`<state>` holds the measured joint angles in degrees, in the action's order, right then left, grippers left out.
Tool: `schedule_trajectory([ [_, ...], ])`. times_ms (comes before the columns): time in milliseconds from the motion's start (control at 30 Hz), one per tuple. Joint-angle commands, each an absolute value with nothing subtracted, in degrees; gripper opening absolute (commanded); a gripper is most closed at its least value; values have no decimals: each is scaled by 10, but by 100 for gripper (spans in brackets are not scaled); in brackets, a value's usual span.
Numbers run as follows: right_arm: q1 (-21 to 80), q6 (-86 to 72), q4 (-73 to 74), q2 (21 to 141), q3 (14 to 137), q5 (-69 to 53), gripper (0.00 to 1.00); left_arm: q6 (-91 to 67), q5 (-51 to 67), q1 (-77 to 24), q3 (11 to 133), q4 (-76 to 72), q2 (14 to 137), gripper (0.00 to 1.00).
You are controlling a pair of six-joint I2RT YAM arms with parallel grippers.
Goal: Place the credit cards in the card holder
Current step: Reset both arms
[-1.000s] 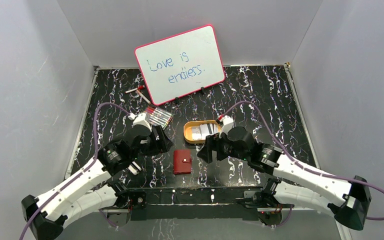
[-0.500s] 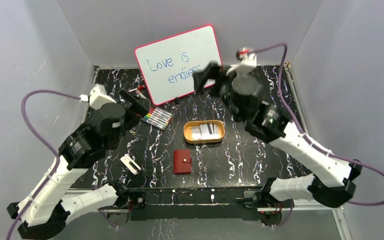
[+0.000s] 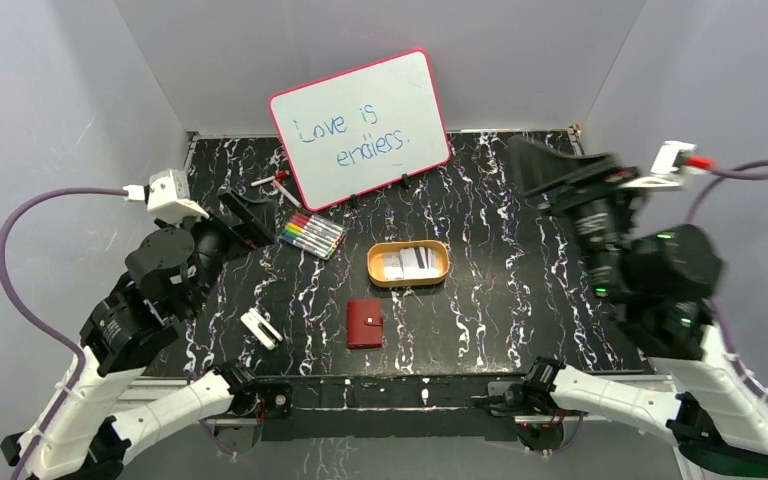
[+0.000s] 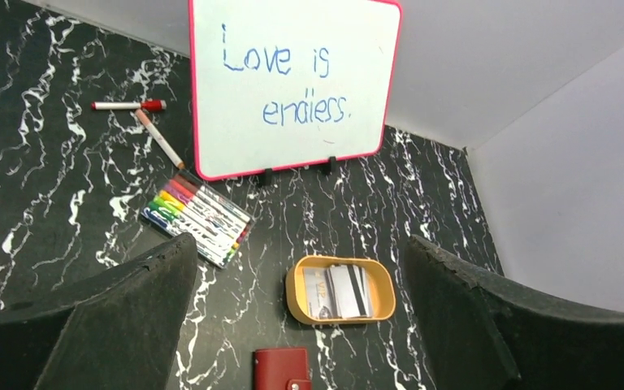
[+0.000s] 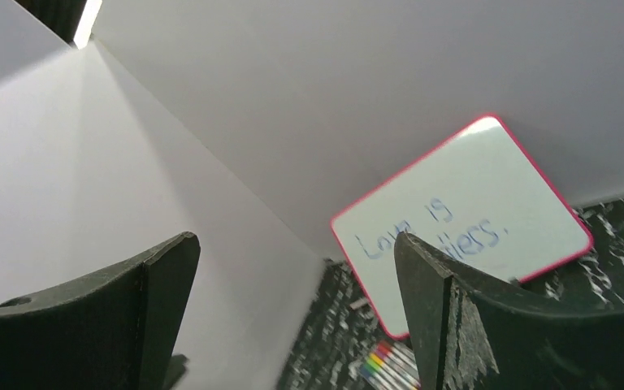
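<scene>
The credit cards (image 3: 406,263) lie in an orange oval tray (image 3: 374,266) at mid-table; they are pale, one with a dark stripe (image 4: 357,291). The dark-red card holder (image 3: 364,323) lies closed on the table in front of the tray, its top also in the left wrist view (image 4: 280,370). My left gripper (image 3: 247,216) is open and empty, raised at the left. My right gripper (image 3: 540,172) is open and empty, raised high at the right, aimed at the back wall.
A pink-framed whiteboard (image 3: 360,126) stands at the back. A colour marker set (image 3: 312,235) lies left of the tray, two loose markers (image 4: 142,122) behind it. A small white object (image 3: 260,328) lies front left. Grey walls enclose the table.
Both arms have risen from low beside the card holder and tray and swung outward. The right gripper moved from the tray to the far right. The cards and holder have not moved.
</scene>
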<state>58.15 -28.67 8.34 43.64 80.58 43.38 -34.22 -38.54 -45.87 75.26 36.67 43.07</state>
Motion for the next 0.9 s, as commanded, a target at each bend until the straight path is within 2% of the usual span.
schedule_trajectory([
  [0, 583, -283, 105, 490, 694, 435, 99, -306, -352, -457, 708, 379, 431, 95],
  [167, 583, -283, 105, 437, 601, 435, 99, -335, -329, -457, 644, 386, 398, 95],
  [200, 584, -53, 128, 418, 585, 399, 100, -337, -328, -457, 637, 385, 392, 95],
  [233, 583, -30, 143, 401, 576, 536, 100, -337, -328, -457, 630, 385, 388, 95],
  [367, 583, -18, 80, 350, 533, 468, 100, -336, -335, -457, 617, 398, 389, 95],
  [600, 583, -42, 166, 426, 606, 457, 100, -306, -350, -456, 636, 395, 414, 95],
  [867, 583, -3, 59, 409, 685, 402, 100, -241, -351, -457, 729, 348, 454, 95],
])
